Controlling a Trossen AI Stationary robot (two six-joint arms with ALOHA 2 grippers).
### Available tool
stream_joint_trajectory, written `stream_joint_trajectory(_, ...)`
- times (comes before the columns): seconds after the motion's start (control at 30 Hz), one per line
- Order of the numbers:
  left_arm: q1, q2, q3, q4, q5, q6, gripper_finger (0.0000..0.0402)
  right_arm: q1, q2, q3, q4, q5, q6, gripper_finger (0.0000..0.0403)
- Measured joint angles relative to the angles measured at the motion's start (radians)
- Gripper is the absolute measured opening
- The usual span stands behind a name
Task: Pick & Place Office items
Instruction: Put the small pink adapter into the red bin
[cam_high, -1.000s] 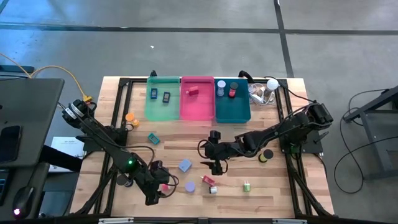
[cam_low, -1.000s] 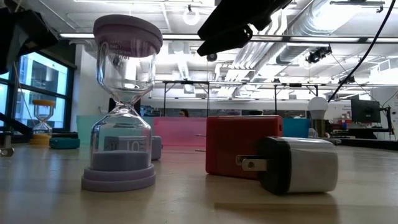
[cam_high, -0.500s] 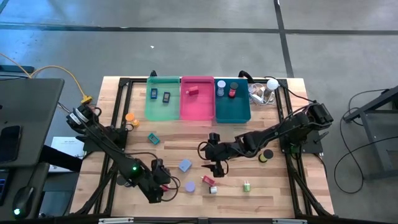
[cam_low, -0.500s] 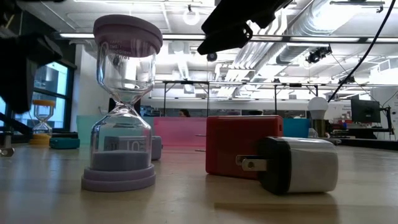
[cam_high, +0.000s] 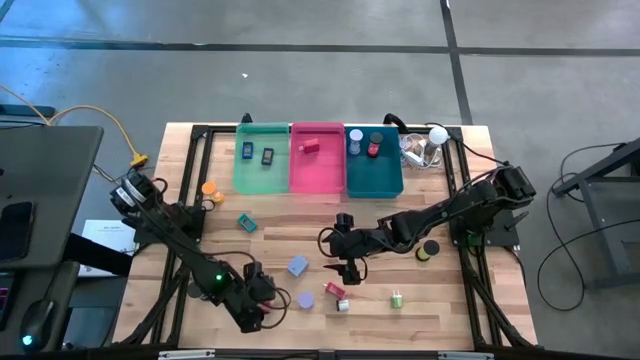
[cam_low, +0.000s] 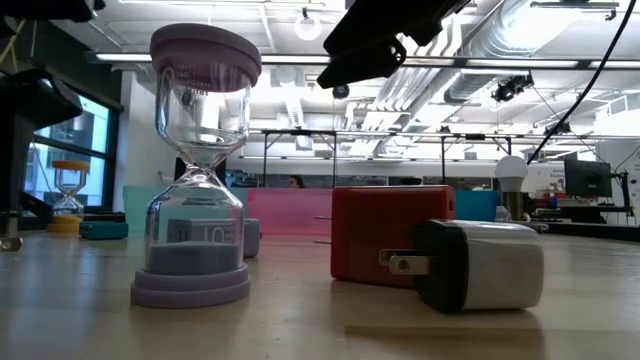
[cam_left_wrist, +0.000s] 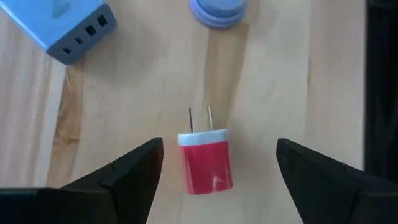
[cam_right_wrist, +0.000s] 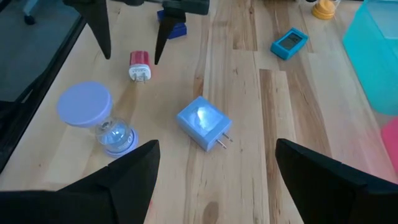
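The left gripper (cam_high: 262, 296) has moved down toward the table over the last second and now hangs over the small red plug adapter with a white face and two prongs (cam_left_wrist: 206, 159), which lies flat on the wooden table (cam_high: 440, 300), apart from both fingers. Its jaws are spread wide, one on each side of the adapter in the left wrist view, so the approach looks lined up and a descent and pinch seem the likely next step (nothing is held yet). The pale blue cube charger (cam_left_wrist: 65, 26) and the lavender-capped sand timer (cam_right_wrist: 93, 118) sit nearby, well clear of the fingers.

The right gripper (cam_high: 347, 262) has barely moved; it hovers mid-table, jaws also spread and empty, facing the blue charger. The green bin (cam_high: 260, 170), pink bin (cam_high: 316, 170) and teal bin (cam_high: 374, 172) already hold a few items, but most still lie loose on the table
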Motion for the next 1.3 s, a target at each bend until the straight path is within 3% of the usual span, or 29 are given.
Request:
stream_joint_trajectory(0.23, -0.011, 0.084, 0.000, 0.004, 0.003, -0.038, 0.0305, 0.000, 0.000, 0.000, 0.000, 0.000, -0.026, 0.0309)
stream_joint_trajectory(0.63, -0.004, 0.105, 0.003, 0.014, -0.009, -0.072, 0.0297, 0.000, 0.000, 0.000, -0.001, 0.000, -0.045, 0.0309)
stream_joint_trajectory(0.8, -0.003, 0.108, 0.003, 0.009, -0.018, -0.072, 0.0252, 0.000, 0.000, 0.000, -0.030, -0.035, -0.041, 0.0309)
stream_joint_trajectory(1.1, -0.001, 0.110, 0.001, 0.010, -0.033, -0.062, 0.0128, 0.000, 0.000, 0.000, -0.050, -0.100, 0.016, 0.0309)
stream_joint_trajectory(1.3, 0.033, 0.087, 0.000, 0.005, -0.002, -0.127, 0.0124, 0.000, -0.011, 0.000, -0.104, -0.047, 0.075, 0.0309)
